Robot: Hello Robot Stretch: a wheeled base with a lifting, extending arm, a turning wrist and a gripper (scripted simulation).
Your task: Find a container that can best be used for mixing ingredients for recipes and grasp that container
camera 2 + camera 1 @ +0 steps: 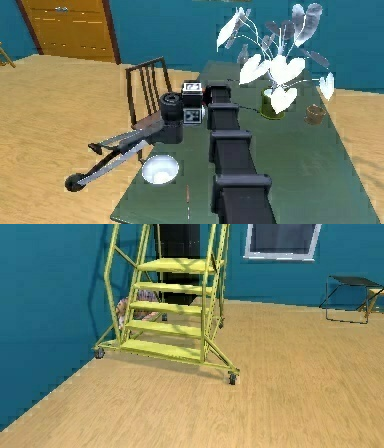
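Note:
A white bowl (160, 170) sits on the dark green table (300, 170), close to the table's left edge. The dark arm rises from the arm side view's bottom edge, with two white marked squares at its end. Left of them the gripper (82, 166) reaches out past the table's edge, and its thin fingers (120, 142) lie over the wooden floor. In the picture the lower finger runs just beside the bowl. The gripper holds nothing.
On the table stand a potted plant (275, 100) with white leaves and a small brown cup (315, 113). A dark chair (145, 85) stands at the table's far left, a wooden door (70, 30) beyond. Ahead are a yellow wheeled step ladder (170, 309), teal walls and a small table (357, 292).

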